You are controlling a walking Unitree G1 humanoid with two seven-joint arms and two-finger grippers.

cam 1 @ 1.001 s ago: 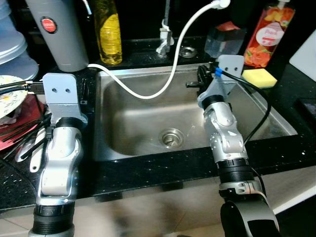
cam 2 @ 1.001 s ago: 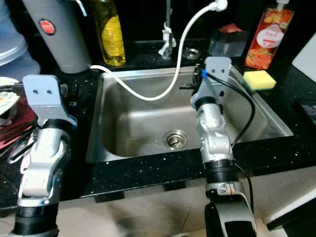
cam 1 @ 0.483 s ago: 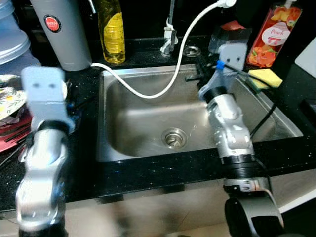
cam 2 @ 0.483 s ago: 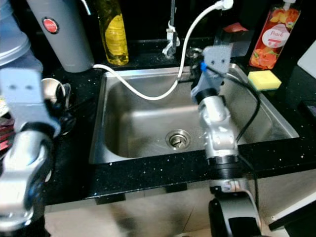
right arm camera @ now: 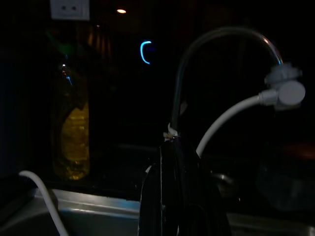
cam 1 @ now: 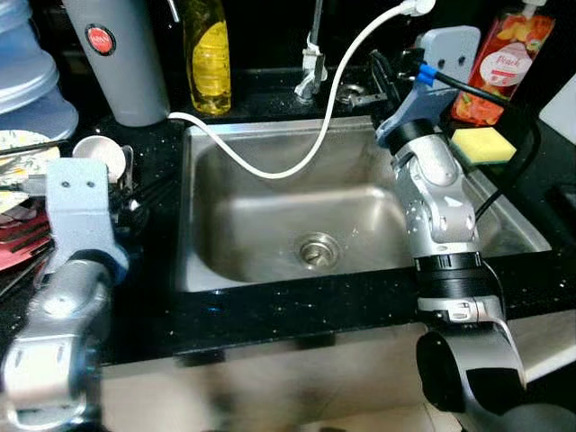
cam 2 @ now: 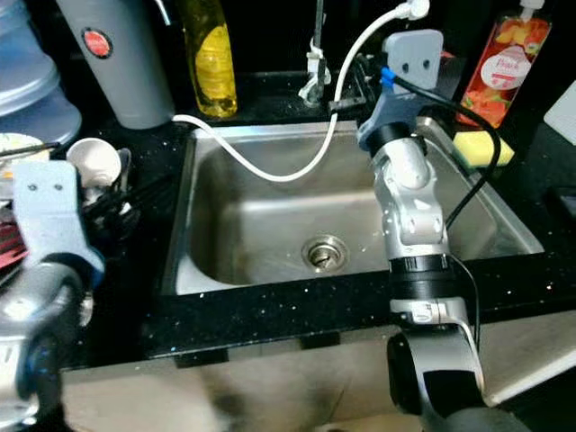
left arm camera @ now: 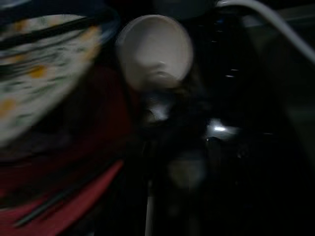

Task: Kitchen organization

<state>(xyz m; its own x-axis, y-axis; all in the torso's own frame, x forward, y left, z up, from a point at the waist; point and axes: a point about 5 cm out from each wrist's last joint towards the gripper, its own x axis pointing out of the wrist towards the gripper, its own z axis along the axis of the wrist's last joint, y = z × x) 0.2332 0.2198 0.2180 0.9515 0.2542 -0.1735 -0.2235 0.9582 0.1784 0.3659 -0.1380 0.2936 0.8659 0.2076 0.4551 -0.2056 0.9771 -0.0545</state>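
Note:
My right gripper [cam 2: 355, 79] is raised over the sink's back rim, close to the faucet [cam 1: 313, 54] base and the white hose [cam 1: 270, 171]. In the right wrist view its black fingers [right arm camera: 173, 167] lie together with nothing between them, pointing at the faucet neck. My left gripper [cam 1: 135, 193] hangs over the left counter, just short of a white cup [left arm camera: 155, 49] that lies on its side beside a patterned plate [left arm camera: 39, 64] and a red mat [cam 1: 22, 229]. That wrist view is blurred. The steel sink [cam 1: 234, 207] holds nothing but its drain [cam 1: 317, 249].
A grey thermos [cam 1: 117, 54] and a yellow dish soap bottle [cam 1: 209, 54] stand on the back counter. At the right are a yellow sponge [cam 1: 483, 144] and a peach soap bottle [cam 1: 504, 63]. Pale stacked containers [cam 1: 27, 72] sit at the far left.
My right arm has risen a little near the faucet at the back. My left arm has drawn back and to the left, uncovering the white cup. The camera shifted slightly.

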